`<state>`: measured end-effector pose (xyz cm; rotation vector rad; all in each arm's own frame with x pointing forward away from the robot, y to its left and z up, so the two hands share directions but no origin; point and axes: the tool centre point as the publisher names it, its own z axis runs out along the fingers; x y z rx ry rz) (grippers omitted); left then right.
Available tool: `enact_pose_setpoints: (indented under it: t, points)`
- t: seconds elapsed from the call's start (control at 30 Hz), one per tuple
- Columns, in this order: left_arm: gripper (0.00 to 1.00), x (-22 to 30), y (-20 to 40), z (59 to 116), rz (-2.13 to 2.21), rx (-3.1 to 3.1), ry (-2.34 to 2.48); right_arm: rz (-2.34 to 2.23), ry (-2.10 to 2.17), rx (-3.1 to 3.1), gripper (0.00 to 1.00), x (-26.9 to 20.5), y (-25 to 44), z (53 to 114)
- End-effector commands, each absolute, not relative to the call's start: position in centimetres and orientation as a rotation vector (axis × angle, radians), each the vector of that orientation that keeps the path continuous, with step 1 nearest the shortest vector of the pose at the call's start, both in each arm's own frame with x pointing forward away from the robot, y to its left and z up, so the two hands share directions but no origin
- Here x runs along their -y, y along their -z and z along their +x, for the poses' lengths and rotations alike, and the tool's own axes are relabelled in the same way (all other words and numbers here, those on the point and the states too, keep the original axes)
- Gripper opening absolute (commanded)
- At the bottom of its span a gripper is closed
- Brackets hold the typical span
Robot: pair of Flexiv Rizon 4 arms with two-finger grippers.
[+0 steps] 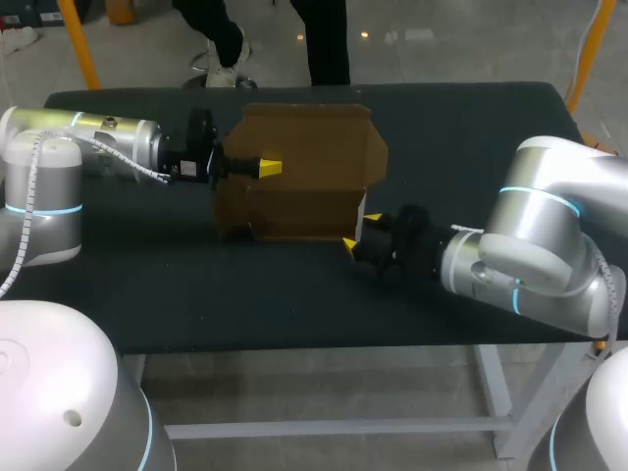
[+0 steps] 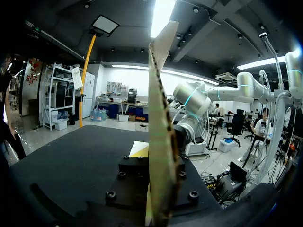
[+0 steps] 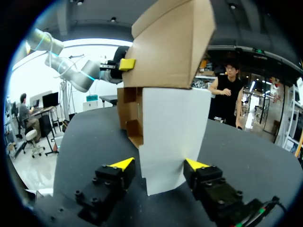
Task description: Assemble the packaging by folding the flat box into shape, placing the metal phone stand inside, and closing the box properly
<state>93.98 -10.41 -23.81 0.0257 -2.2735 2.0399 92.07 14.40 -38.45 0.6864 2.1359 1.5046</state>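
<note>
A brown cardboard box, partly folded up with its top open, stands in the middle of the black table. My left gripper is shut on the box's upper left wall; in the left wrist view that cardboard panel stands edge-on between the fingers, with one yellow fingertip showing beside it. My right gripper is at the box's near right corner. In the right wrist view the right gripper is open, with the white side flap standing between its fingertips. I see no phone stand.
Bare black tabletop lies in front of the box and to both sides. The table's front edge runs just below my right arm. My left arm lies along the far left of the table.
</note>
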Motion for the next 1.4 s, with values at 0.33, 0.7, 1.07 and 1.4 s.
enact_pose_setpoints:
  t: [0.33, 0.7, 1.07, 1.4]
  points:
    - [0.0, 10.5, 24.0, 94.1, 0.021, 2.27, -2.037, 0.68, -1.547, -2.138, 0.74, -11.6, 37.9, 88.9]
    - [0.0, 10.5, 24.0, 94.1, 0.021, 2.27, -2.037, 0.587, -1.559, -2.292, 0.75, -9.8, 37.4, 87.5]
    - [0.0, 10.5, 24.0, 94.1, 0.021, 2.27, -2.037, 0.389, -1.582, -2.465, 0.76, -7.9, 36.8, 88.6]
    - [0.0, 10.5, 24.0, 94.1, 0.021, 2.27, -2.037, 0.186, -1.62, -2.533, 0.95, -7.7, 36.7, 90.6]
